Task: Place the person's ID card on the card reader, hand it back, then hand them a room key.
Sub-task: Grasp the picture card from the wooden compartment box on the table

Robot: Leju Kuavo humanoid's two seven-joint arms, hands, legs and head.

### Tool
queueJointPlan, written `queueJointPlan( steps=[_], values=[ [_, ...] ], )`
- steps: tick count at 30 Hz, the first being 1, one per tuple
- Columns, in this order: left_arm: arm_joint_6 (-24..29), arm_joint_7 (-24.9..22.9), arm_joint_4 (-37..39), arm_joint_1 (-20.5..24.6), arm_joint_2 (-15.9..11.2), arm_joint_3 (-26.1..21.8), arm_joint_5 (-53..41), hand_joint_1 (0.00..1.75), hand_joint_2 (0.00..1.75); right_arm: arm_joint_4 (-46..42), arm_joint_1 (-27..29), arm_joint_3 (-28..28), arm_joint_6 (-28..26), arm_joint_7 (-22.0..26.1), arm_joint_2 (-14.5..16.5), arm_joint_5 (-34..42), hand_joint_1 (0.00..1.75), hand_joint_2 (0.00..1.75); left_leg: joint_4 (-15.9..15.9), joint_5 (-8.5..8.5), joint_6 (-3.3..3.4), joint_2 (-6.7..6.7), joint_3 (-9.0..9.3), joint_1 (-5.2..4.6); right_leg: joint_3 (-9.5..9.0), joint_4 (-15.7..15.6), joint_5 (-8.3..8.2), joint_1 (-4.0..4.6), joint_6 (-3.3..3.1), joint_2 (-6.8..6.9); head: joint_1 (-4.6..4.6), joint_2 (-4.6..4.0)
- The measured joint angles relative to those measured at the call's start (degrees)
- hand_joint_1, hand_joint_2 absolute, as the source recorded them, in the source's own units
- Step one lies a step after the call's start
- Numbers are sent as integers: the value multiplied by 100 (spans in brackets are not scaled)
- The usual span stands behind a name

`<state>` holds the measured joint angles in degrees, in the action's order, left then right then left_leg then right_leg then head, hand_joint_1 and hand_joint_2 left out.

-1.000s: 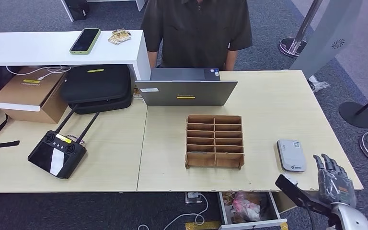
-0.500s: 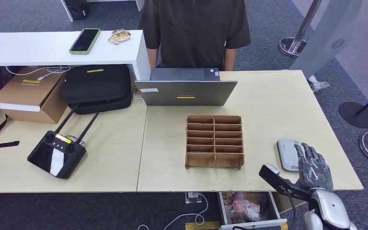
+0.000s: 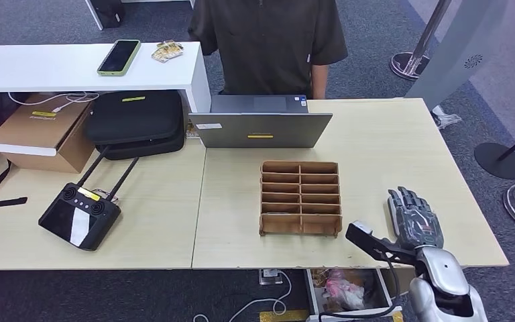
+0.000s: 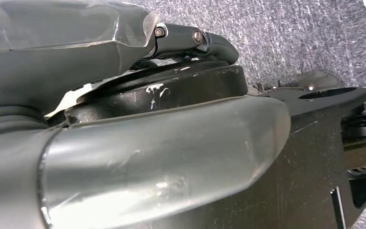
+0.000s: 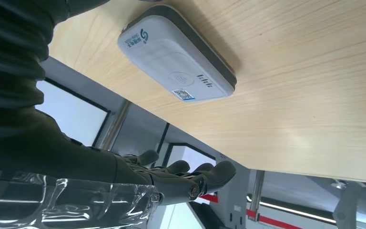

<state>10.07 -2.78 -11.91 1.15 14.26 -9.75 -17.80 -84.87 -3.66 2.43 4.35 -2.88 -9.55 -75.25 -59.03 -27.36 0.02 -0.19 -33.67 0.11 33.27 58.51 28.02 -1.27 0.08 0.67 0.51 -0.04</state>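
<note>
My right hand (image 3: 414, 221) hovers over the table's front right corner with its fingers stretched forward and thumb spread out, holding nothing. In the head view it covers the card reader. The right wrist view shows the white card reader (image 5: 176, 64) flat on the wood, close to the table edge, with my right hand's (image 5: 138, 174) dark fingers (image 5: 205, 177) extended beside it and apart from it. A person in a dark shirt (image 3: 268, 40) stands behind the table. My left hand (image 4: 147, 157) hangs beside my body; its finger pose is unclear.
A wooden slotted rack (image 3: 300, 198) sits mid-table, left of my right hand. Behind it is a grey laptop (image 3: 260, 127). On the left are a black controller (image 3: 79, 215), a black case (image 3: 134, 121) and a cardboard box (image 3: 40, 131). A phone (image 3: 119, 56) lies on the white counter.
My right hand has moved forward and left until it is over the card reader. The person shifted slightly.
</note>
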Motion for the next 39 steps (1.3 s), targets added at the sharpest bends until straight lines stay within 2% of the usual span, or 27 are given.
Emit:
queueJointPlan(
  steps=[9, 17, 24, 33, 39],
  values=[
    [-90, 121, 0, -9, -15, -2, 79, 0, 0, 24, -61, 256, 116, 84, -634, 273, 0, 175, -1, -1, 1, -1, -2, -2, 0, -1, 0, -1, 0, 1, 2, 0],
    [-103, 132, 0, -10, -16, -1, 100, 0, 0, 24, -93, 364, 138, 83, -862, 358, 0, 175, 0, -1, 1, -1, -2, -1, 0, 0, 0, 0, 0, 1, 1, 0],
    [-202, 203, 0, -24, -28, -2, 186, 0, 0, -15, -189, 498, 244, 46, -1241, 691, 0, 175, -1, -1, 1, -3, -3, -2, 0, -1, 0, -3, 0, 3, 1, 0],
    [-296, 283, 2, -47, -61, -2, 257, 0, 0, -667, -55, 500, 310, -161, -1684, 972, 0, 175, -1, -2, 2, -2, -2, -3, 2, -2, 0, -3, 0, 1, 0, 0],
    [-320, 313, 2, -61, -62, -2, 303, 0, 0, -934, -23, 481, 354, -205, -1775, 1038, 0, 175, -1, -1, 2, -1, -2, -2, 2, -2, 0, -2, 0, 1, 1, 0]
  ],
)
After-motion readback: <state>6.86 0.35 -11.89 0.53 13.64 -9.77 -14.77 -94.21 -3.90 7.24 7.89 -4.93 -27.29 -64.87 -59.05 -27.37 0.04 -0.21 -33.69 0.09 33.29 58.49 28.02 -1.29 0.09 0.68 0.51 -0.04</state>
